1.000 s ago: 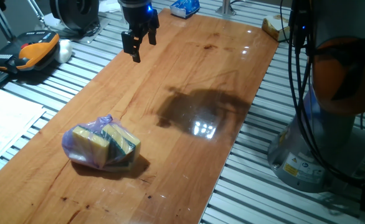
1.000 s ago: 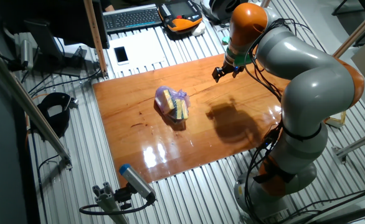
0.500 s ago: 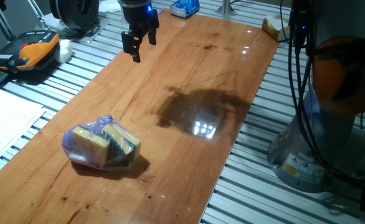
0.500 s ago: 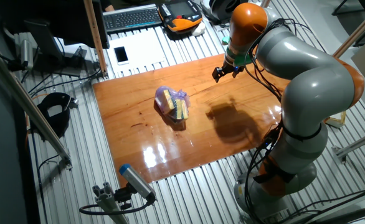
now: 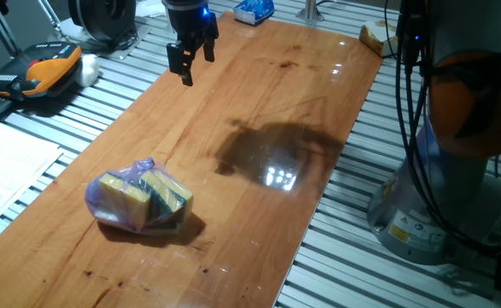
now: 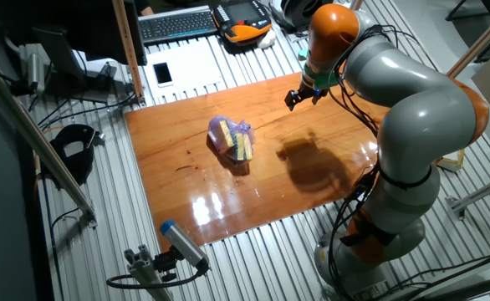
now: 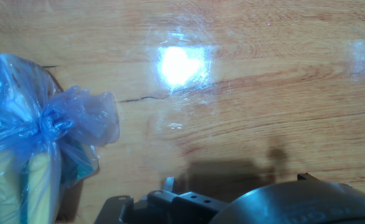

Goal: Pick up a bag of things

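One fixed view shows the end effector hanging above the far end of the wooden counter, its fingers spread with nothing between them. The bag of sponges lies on the counter well apart from the end effector, toward the near end. In the hand view the bag's knotted top sits at the left edge.
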Robot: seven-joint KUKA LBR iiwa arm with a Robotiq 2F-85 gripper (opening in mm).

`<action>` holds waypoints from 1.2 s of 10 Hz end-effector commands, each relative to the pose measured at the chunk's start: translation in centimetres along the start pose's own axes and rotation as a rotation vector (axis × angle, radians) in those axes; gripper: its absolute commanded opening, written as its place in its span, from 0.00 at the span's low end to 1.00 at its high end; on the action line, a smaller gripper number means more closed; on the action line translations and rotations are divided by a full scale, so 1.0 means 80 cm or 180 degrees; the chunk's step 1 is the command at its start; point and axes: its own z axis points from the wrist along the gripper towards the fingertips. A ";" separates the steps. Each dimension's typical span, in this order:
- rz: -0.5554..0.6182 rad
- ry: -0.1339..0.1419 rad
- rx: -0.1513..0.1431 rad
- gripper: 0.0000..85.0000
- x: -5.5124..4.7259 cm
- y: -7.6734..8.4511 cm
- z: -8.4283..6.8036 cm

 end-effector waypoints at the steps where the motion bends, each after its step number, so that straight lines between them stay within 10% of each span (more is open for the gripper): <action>1: 0.0000 0.0000 0.0000 0.00 0.000 0.000 0.000; 2: -0.0075 0.0114 0.0121 0.00 0.000 0.000 -0.001; 12: -0.0114 0.0110 0.0125 0.00 0.000 0.000 -0.003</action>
